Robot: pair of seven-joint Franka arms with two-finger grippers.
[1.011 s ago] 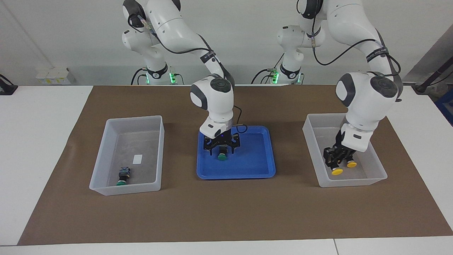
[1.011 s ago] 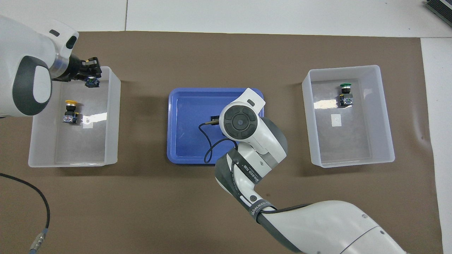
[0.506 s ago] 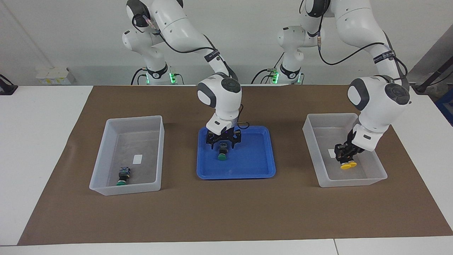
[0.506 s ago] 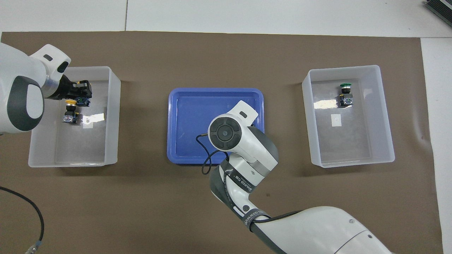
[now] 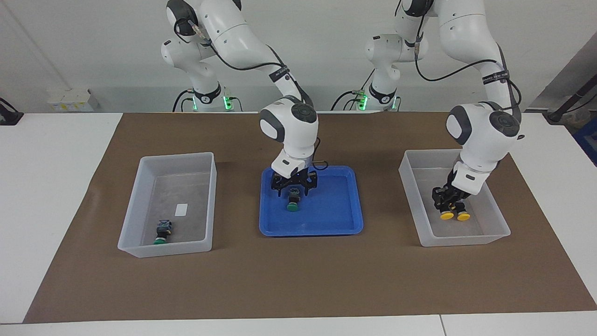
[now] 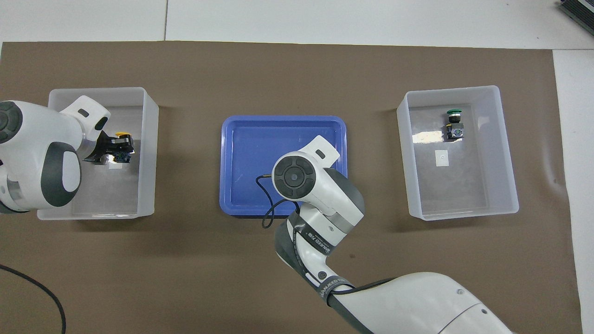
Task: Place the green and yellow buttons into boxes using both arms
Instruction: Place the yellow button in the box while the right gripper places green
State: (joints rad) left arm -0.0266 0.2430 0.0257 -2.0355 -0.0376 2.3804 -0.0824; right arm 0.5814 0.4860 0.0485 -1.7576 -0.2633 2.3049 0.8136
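Note:
My right gripper [image 5: 294,190] is closing and hangs just above a green button [image 5: 292,204] that lies in the blue tray [image 5: 336,219]. In the overhead view the right wrist hides both. My left gripper [image 5: 447,201] is low inside the box [image 5: 410,186] at the left arm's end, shut on a yellow button [image 5: 447,215]. A second yellow button [image 5: 463,216] lies beside it. In the overhead view the left gripper [image 6: 107,150] holds the yellow button [image 6: 122,144]. A second green button [image 5: 162,232] lies in the box [image 5: 135,205] at the right arm's end.
The brown mat [image 5: 298,280] covers the table between the white borders. The blue tray [image 6: 241,148] sits midway between the two boxes [image 6: 508,153] [image 6: 147,153]. A black cable [image 6: 28,278] hangs from the left arm above the mat.
My left gripper carried the yellow button over the box and lowered it beside the other yellow button. My right gripper moved down toward the green button and began to close.

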